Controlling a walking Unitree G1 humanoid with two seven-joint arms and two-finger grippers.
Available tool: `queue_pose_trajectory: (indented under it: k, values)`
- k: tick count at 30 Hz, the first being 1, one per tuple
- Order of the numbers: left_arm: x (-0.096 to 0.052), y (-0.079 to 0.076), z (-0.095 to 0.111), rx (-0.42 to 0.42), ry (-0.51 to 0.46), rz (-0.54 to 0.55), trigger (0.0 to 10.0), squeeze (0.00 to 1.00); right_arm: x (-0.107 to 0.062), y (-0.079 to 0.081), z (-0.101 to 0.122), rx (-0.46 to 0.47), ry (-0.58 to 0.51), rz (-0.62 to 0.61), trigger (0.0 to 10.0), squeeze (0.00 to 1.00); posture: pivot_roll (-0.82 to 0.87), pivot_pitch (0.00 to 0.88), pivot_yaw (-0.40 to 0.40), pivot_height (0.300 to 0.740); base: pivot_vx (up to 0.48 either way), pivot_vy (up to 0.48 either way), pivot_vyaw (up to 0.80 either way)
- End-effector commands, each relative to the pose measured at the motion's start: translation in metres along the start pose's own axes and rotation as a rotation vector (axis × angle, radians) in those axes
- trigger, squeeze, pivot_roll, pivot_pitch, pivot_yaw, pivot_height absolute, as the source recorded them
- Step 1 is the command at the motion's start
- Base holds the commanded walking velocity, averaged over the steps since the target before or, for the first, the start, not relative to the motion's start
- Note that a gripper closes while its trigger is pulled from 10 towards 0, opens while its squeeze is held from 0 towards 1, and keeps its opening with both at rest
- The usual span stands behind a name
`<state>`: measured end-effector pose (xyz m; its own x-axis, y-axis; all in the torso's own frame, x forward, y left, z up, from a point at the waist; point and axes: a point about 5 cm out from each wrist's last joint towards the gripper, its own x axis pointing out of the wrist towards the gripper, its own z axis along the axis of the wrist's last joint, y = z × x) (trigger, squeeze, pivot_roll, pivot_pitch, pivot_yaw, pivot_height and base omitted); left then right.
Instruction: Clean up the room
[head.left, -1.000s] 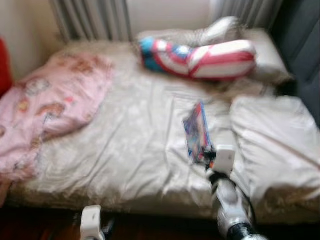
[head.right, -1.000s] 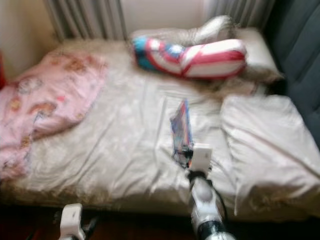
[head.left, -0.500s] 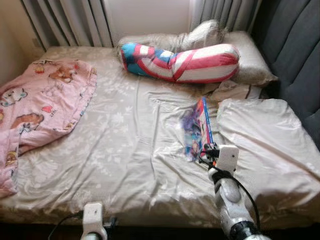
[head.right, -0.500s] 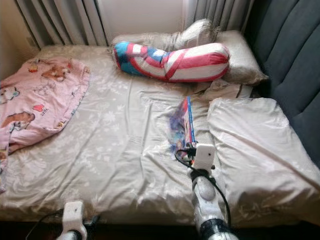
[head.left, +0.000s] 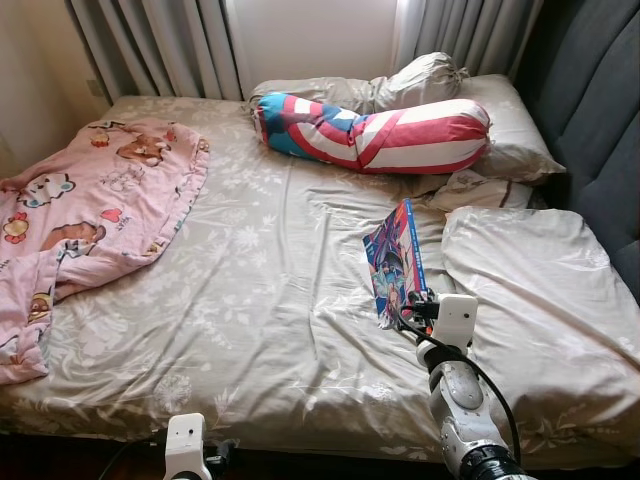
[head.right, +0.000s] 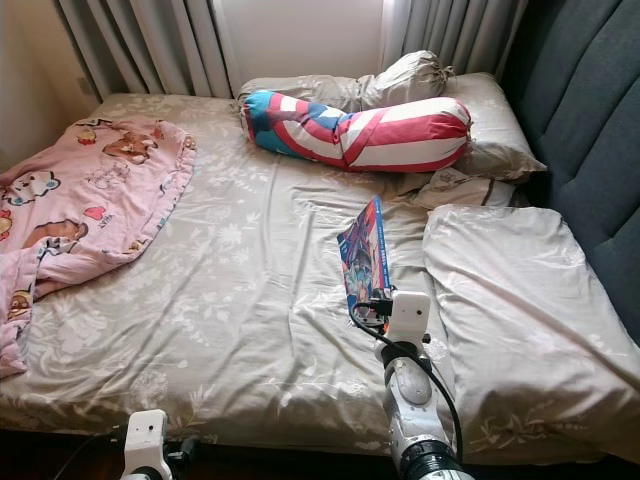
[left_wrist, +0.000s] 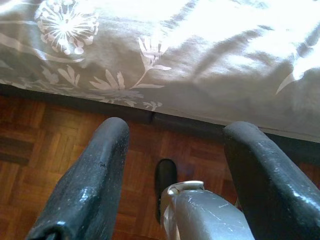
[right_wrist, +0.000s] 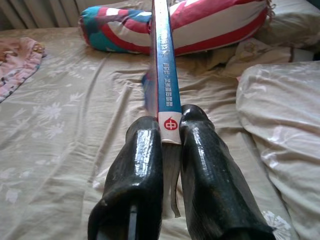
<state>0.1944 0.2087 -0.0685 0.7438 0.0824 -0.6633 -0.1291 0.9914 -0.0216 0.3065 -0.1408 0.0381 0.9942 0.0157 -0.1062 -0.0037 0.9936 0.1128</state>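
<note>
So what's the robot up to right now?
Right pincer shut on book, held over bed. Left pincer open, idle by floor. Nothing blocking.

Bed sheet (head.left: 270, 290): beige with a pale floral print. Blanket (head.left: 80, 215): pink with cartoon animals. Bolster (head.left: 375, 132): red and white stripes, blue end. Book (head.left: 395, 262): blue, multicoloured cover. Curtains (head.left: 160, 45): grey. Floor (left_wrist: 55, 140): brown parquet.

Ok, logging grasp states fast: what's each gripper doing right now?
Left gripper: open, empty, hanging low by the bed edge.
Right gripper: shut on the book, over the bed.
</note>
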Motion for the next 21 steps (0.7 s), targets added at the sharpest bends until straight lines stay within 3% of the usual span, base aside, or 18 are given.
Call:
queue_pose_trajectory:
  k: [1, 10, 21]
  values:
    - [-0.002, -0.0002, -0.0065, -0.004, 0.022, 0.001, 10.0, 0.0, 0.0039, 0.001, 0.0092, -0.002, -0.045, 0.003, 10.0, 0.0, 0.12, 0.073, -0.016, 0.738, 0.0, 0.0, 0.0]
    - [-0.0017, -0.0007, -0.0053, -0.004, 0.016, -0.003, 10.0, 0.0, 0.004, 0.0009, 0.0085, -0.002, -0.041, 0.003, 10.0, 0.0, 0.12, 0.072, -0.016, 0.738, 0.0, 0.0, 0.0]
    - [-0.0013, -0.0031, -0.0053, -0.003, 0.018, -0.006, 10.0, 0.0, 0.0037, 0.0007, 0.0073, -0.003, -0.035, -0.001, 10.0, 0.0, 0.13, 0.073, -0.015, 0.738, 0.267, 0.0, 0.0]
